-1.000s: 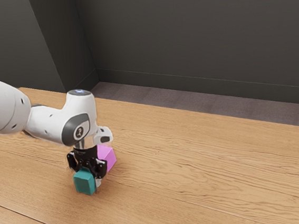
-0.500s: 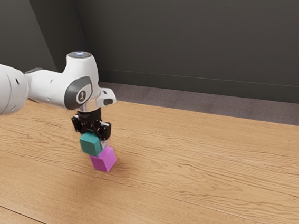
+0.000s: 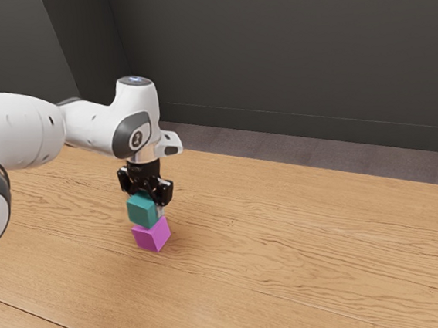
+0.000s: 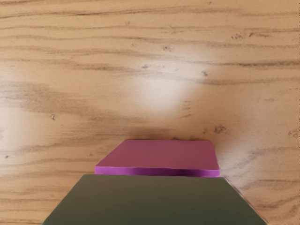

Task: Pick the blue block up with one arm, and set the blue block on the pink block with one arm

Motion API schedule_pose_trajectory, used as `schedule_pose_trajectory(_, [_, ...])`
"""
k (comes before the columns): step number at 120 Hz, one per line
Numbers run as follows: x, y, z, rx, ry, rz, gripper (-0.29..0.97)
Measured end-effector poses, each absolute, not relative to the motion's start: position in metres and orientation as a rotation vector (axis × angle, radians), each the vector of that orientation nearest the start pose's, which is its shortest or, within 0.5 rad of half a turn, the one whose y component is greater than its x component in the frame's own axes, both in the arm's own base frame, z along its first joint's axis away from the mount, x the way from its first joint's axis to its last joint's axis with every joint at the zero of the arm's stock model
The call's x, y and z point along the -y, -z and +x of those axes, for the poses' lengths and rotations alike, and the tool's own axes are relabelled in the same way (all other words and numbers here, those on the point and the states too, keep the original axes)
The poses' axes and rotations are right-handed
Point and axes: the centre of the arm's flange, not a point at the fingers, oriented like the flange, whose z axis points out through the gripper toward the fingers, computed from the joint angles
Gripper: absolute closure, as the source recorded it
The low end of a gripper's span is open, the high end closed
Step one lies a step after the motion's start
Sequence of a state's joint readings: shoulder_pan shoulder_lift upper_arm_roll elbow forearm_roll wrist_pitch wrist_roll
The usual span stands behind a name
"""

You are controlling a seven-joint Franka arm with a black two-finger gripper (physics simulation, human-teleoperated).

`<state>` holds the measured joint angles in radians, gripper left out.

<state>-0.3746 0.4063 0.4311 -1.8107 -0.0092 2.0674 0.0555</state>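
The blue block [image 3: 142, 209], teal in colour, hangs just above the pink block [image 3: 151, 234] on the wooden table [image 3: 304, 241]. My gripper [image 3: 146, 200] is shut on the blue block, its black fingers pressing two opposite sides. I cannot tell whether the two blocks touch. In the wrist view the held blue block [image 4: 154, 201] is a dark shape right under the hand, and the top of the pink block [image 4: 159, 157] shows just beyond it.
A dark wall stands behind the table's far edge [image 3: 279, 146], with a grey floor strip [image 3: 334, 153] between them. Bare wood stretches to the exterior view's right of the blocks.
My arm lifted the blue block off the table beside the pink block, carried it over the pink block, and has now lined it up square above it.
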Motion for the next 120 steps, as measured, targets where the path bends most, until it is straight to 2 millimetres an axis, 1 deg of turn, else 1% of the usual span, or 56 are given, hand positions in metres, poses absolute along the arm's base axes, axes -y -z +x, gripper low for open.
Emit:
schedule_pose_trajectory(15, [-0.016, -0.327, 0.628, -0.033, -0.189, -2.988, 0.13])
schedule_pose_trajectory(29, [-0.018, -0.332, 0.628, -0.04, -0.184, -2.992, 0.08])
schedule_pose_trajectory(36, [-0.017, -0.341, 0.632, -0.047, -0.163, -2.994, 0.06])
schedule_pose_trajectory(54, [-0.016, -0.376, 0.643, -0.065, -0.097, -2.993, 0.03])
schedule_pose_trajectory(64, [-0.011, -0.405, 0.65, -0.082, -0.048, -2.994, 0.02])
schedule_pose_trajectory(70, [-0.009, -0.426, 0.647, -0.088, -0.027, -3.003, 0.02])
schedule_pose_trajectory(76, [-0.003, -0.454, 0.643, -0.11, -0.004, -3.006, 0.01])
schedule_pose_trajectory(82, [0.011, -0.482, 0.636, -0.156, 0.014, -3.001, 0.01])
schedule_pose_trajectory(88, [0.023, -0.51, 0.625, -0.196, 0.031, -3.003, 0.01])
schedule_pose_trajectory(99, [0.038, -0.552, 0.609, -0.246, 0.04, -2.996, 0.0])
schedule_pose_trajectory(108, [0.041, -0.574, 0.599, -0.257, 0.035, -2.993, 0.0])
schedule_pose_trajectory(120, [0.037, -0.588, 0.59, -0.25, 0.012, -2.987, 0.0])
